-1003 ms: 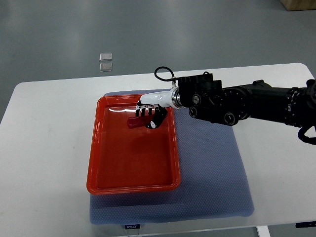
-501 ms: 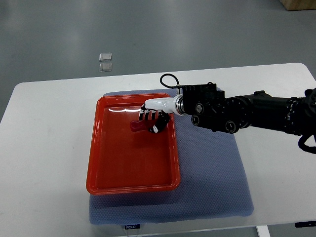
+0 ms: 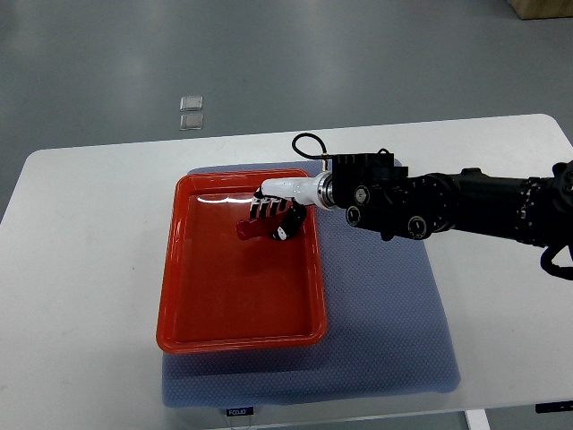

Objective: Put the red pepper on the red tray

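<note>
The red pepper (image 3: 248, 230) is inside the red tray (image 3: 192, 305), near the tray's far right corner. My right hand (image 3: 273, 218) reaches in from the right, and its black-and-white fingers (image 3: 267, 210) are curled over the pepper's right end. I cannot tell whether the pepper rests on the tray floor or hangs just above it. The left arm is out of view.
The tray lies on a blue-grey mat (image 3: 385, 322) on a white table (image 3: 81, 269). My thick black right forearm (image 3: 448, 206) crosses the mat's far right part. Two small clear squares (image 3: 191, 111) lie on the floor beyond the table.
The right hand with the pepper has shifted slightly right and toward the near side inside the tray. Over the last half second it has barely moved.
</note>
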You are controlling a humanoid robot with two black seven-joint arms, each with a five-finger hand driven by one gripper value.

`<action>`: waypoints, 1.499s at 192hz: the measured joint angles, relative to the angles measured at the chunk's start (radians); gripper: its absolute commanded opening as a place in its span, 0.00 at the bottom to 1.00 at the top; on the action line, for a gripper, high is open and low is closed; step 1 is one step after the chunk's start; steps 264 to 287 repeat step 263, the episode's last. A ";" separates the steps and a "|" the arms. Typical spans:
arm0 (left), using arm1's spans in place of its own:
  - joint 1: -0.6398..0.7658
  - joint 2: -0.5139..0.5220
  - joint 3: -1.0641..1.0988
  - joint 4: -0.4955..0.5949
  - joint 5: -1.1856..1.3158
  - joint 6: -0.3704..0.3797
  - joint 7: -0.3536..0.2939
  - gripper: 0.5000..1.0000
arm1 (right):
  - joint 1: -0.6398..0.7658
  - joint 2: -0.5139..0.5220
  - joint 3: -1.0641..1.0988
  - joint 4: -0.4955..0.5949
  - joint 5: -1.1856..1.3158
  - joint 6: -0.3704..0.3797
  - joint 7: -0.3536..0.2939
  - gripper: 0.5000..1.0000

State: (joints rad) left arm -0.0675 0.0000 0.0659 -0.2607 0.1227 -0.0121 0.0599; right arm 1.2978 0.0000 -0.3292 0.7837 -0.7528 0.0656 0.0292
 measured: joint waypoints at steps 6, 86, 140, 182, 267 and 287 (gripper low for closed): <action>0.000 0.000 0.000 0.000 0.000 0.000 0.000 1.00 | 0.000 0.000 0.001 0.000 0.001 0.000 0.000 0.50; 0.000 0.000 0.001 0.000 0.000 0.000 0.000 1.00 | -0.025 0.000 0.241 -0.001 0.055 -0.062 0.045 0.57; 0.000 0.000 0.002 -0.007 0.000 0.000 0.000 1.00 | -0.335 0.000 0.964 0.002 0.305 -0.204 0.197 0.72; 0.000 0.000 0.002 -0.007 0.000 0.000 0.000 1.00 | -0.562 0.000 1.353 0.008 0.513 -0.137 0.216 0.79; 0.000 0.000 0.003 -0.009 0.000 0.000 0.000 1.00 | -0.694 -0.012 1.434 0.005 0.559 0.114 0.213 0.83; 0.000 0.000 0.003 -0.009 0.000 0.000 0.000 1.00 | -0.694 -0.012 1.434 0.005 0.559 0.114 0.213 0.83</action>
